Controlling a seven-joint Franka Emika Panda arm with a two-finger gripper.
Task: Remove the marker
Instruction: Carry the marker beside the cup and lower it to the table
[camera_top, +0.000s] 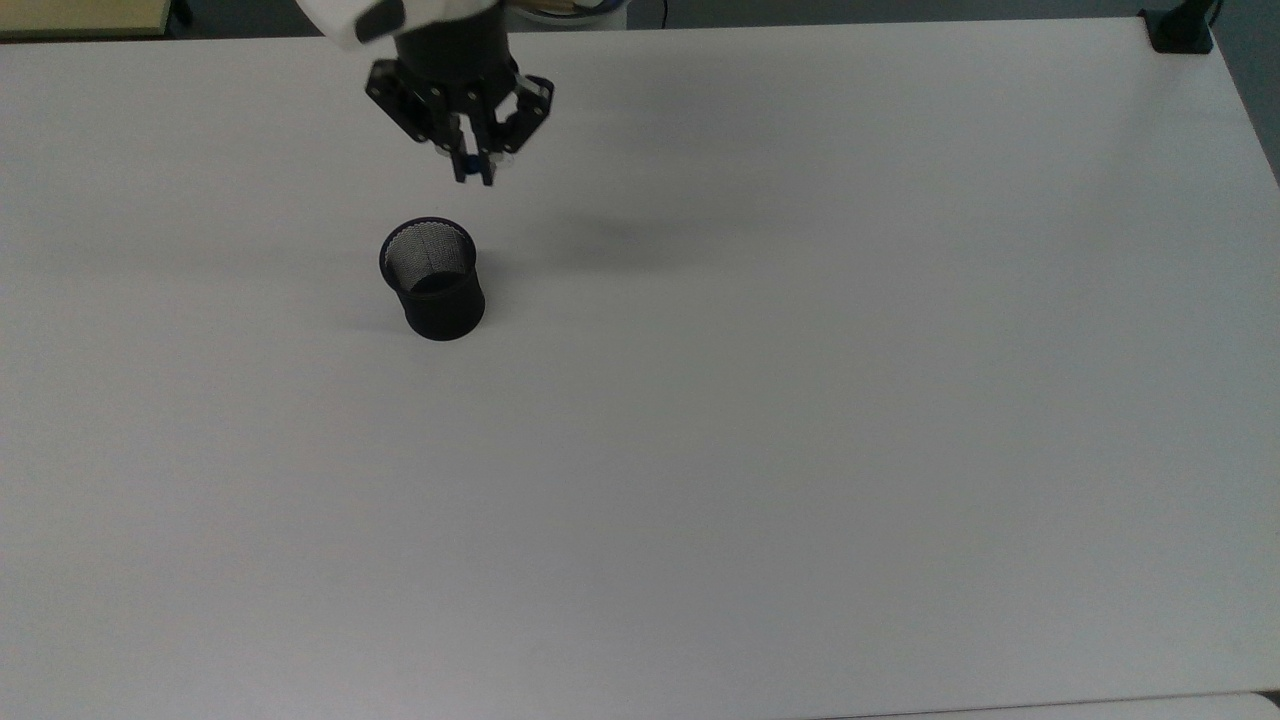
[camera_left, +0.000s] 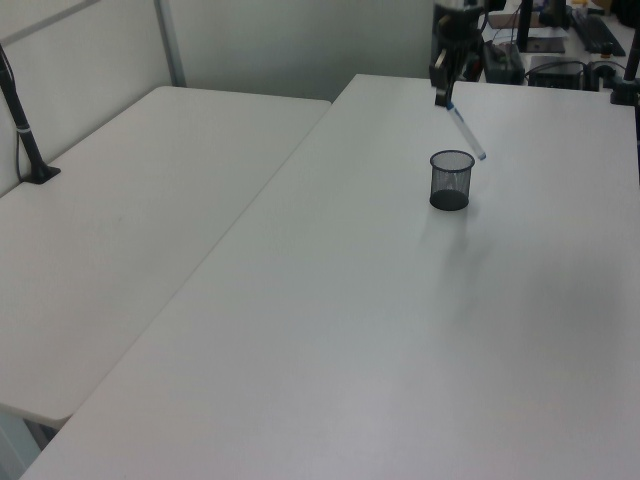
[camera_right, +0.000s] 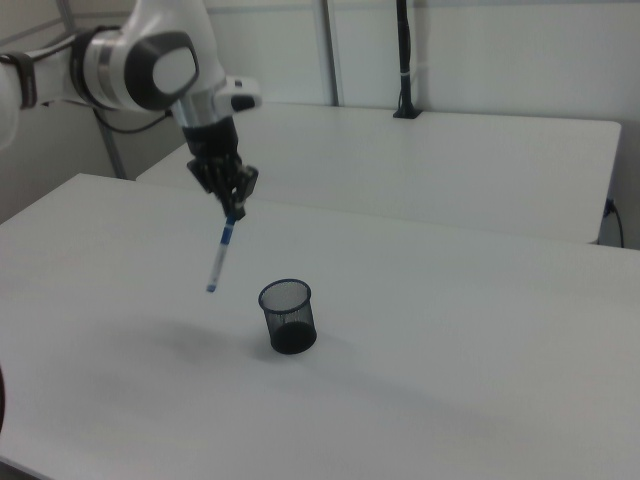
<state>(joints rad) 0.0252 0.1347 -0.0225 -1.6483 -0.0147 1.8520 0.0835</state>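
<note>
Table (camera_top: 800, 450) surface is what I mostly see: one broad white top, bare around the work area. On it stands one black mesh cup (camera_top: 434, 280), upright, its mouth open toward me in the top view. I count one cup, one marker, one arm.

My gripper (camera_top: 472, 170) hangs in the air above the table, off to the top view's upper right of the cup and clear of its rim. Its two fingers are pinched together on the upper end of the marker (camera_right: 220, 256). In the right view I see the marker dangle from the gripper (camera_right: 232, 212), tilted, with its lower blue tip toward the right view's left of the cup (camera_right: 288, 316), at about rim height and apart from it. In the left view the marker (camera_left: 463, 129) slants down from the gripper (camera_left: 443, 98) toward the left view's right, its low end just above and beside the cup (camera_left: 451, 179) rim; I cannot tell from there whether it clears the rim sideways, but the right view shows a gap.

Nothing stands between the gripper and the cup. A second white table (camera_left: 130, 220) sits alongside in the left view, with one dark post (camera_left: 22, 120) clamped at its far edge. In the right view a dark post (camera_right: 403, 60) rises from the neighbouring table (camera_right: 450, 160).
</note>
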